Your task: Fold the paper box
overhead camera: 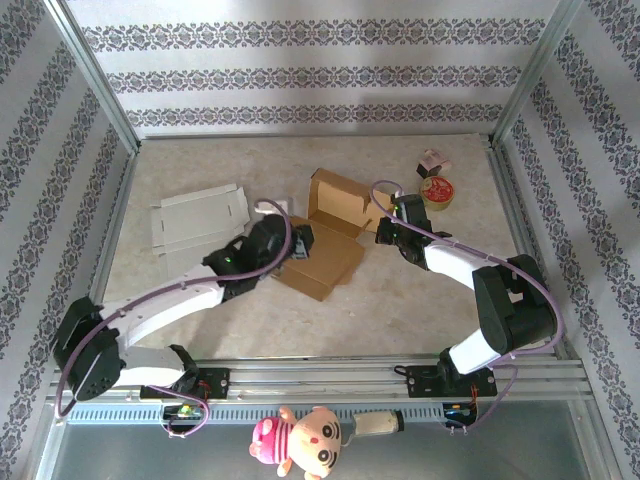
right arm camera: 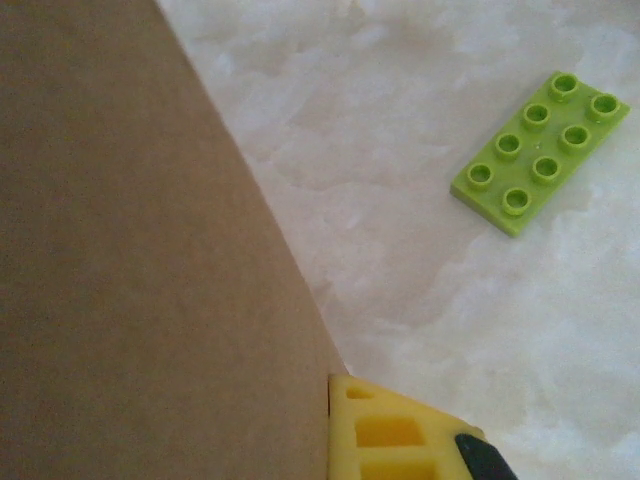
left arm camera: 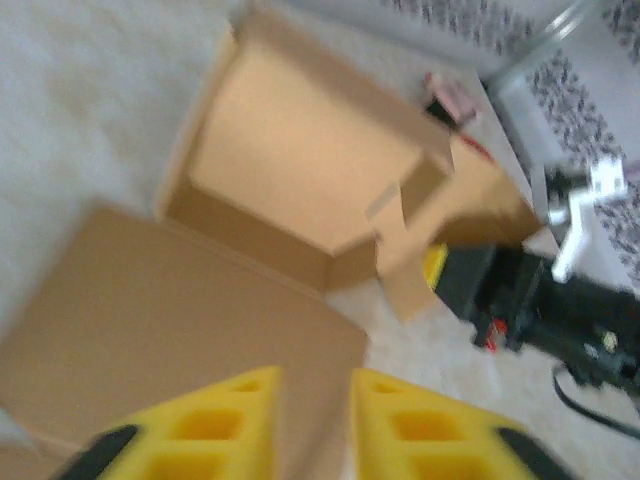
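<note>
The brown paper box lies mid-table with its tray open and its flat lid spread toward me. At the lid's left corner is my left gripper. In the left wrist view its yellow fingers stand close together with the lid's edge running into the narrow gap, and my left gripper is still closing. My right gripper sits at the tray's right side. There it is shut on a brown flap. One yellow finger presses against the flap, and the other is hidden behind it.
A flat white cardboard blank lies at the left. A tape roll and a small box sit at the back right. A green studded brick lies on the table near the right gripper. Patterned walls enclose the table.
</note>
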